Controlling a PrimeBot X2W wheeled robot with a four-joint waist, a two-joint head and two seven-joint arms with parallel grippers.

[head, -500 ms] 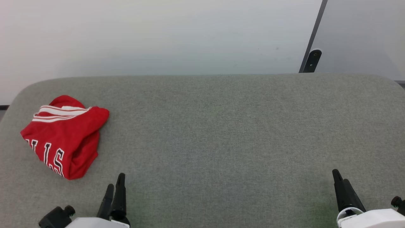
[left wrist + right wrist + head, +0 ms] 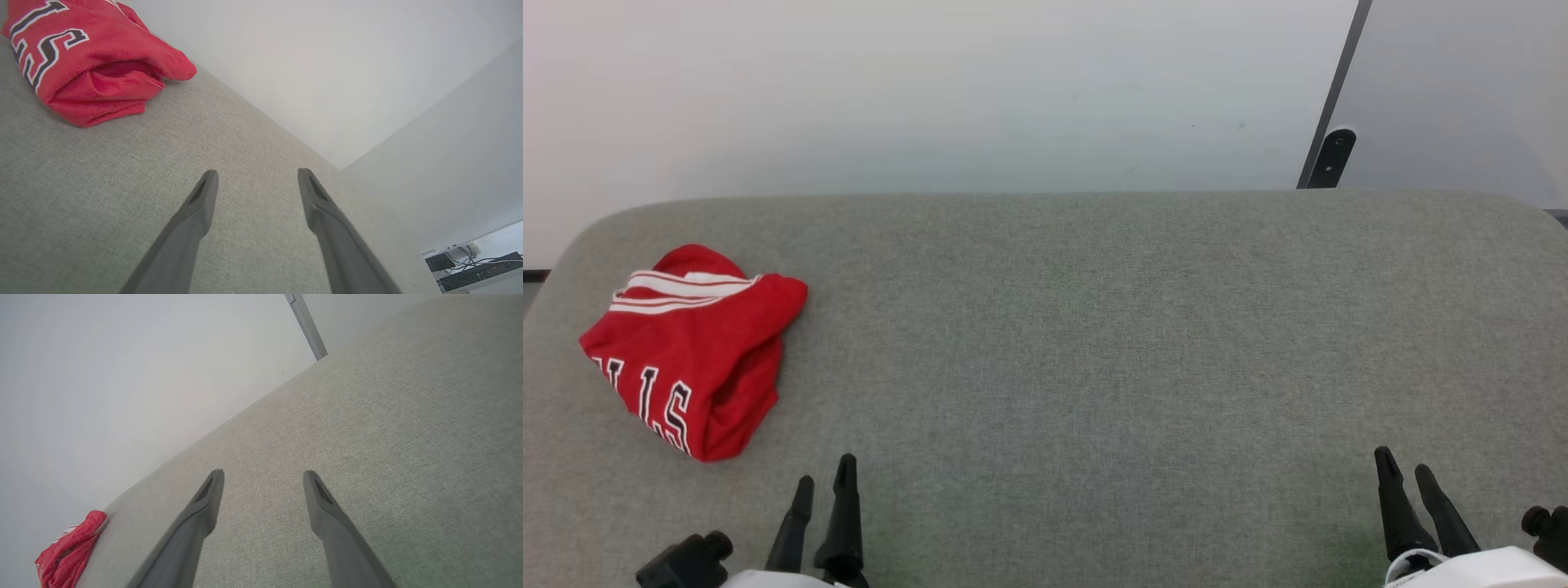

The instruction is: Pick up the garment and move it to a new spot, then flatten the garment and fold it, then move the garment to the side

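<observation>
Head view, garment (image 2: 690,351) near table's (image 2: 1094,327) left edge

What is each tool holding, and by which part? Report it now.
Nothing is held. The left tool and the right tool both stand open and empty, apart from the bundled red jersey.

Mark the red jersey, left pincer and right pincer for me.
red jersey (image 2: 698,351): head view, middle of its red fabric, above the lettering.
left pincer (image 2: 827,472): head view, midway between its two fingertips.
right pincer (image 2: 1402,461): head view, midway between its two fingertips.
</observation>
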